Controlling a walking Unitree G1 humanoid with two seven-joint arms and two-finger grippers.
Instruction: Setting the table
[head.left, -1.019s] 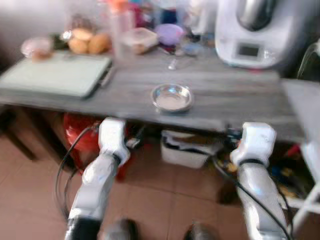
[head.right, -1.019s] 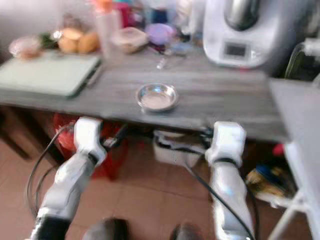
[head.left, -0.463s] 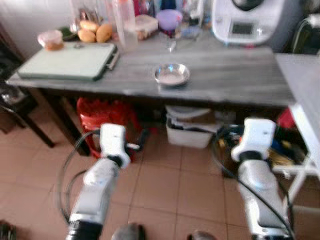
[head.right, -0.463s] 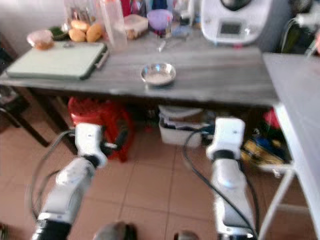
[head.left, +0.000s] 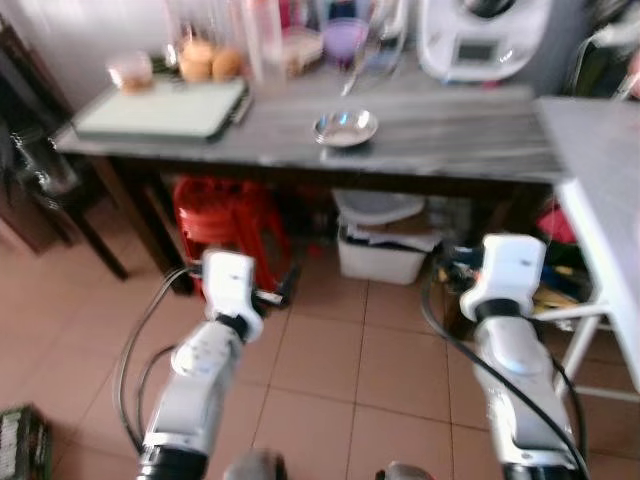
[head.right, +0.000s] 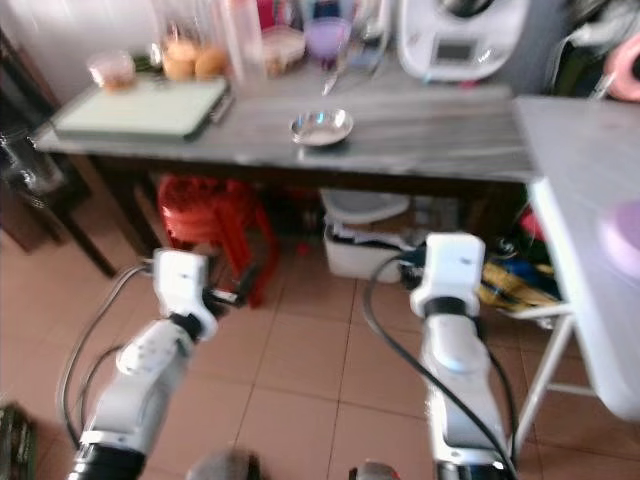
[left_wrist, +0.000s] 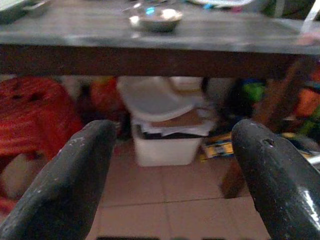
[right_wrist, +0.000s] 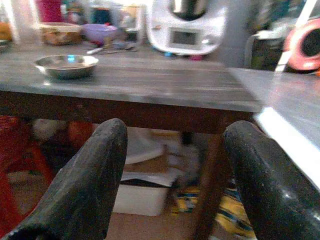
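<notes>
Change since earlier: camera view now takes in more floor and the whole table front, so the robot stands further from the table than half a second ago; nothing on the table itself has shifted
Table (head.left: 450, 150): long grey wood-grain top, cluttered along its back edge
Steel bowl (head.left: 346, 127): the likely item to carry, shallow and shiny, sitting alone near the front edge around the middle of the table, clear space on all sides
Cutting board (head.left: 165, 108): pale green, lying flat at the table's left end
White appliance (head.left: 484, 35): at the back edge towards the right end
Second table (head.right: 590, 190): pale, along the robot's right side
Left gripper (left_wrist: 172, 175): fingers spread wide, holding nothing, at about table height, well short of the table
Right gripper (right_wrist: 170, 177): fingers spread wide, empty, a little above table height
Step in hand: probably repositioning before fetching the bowl
Doing it well: square up to the front edge first, bring one gripper over the tabletop, then close on the bowl's rim, since the thin metal may slide
</notes>
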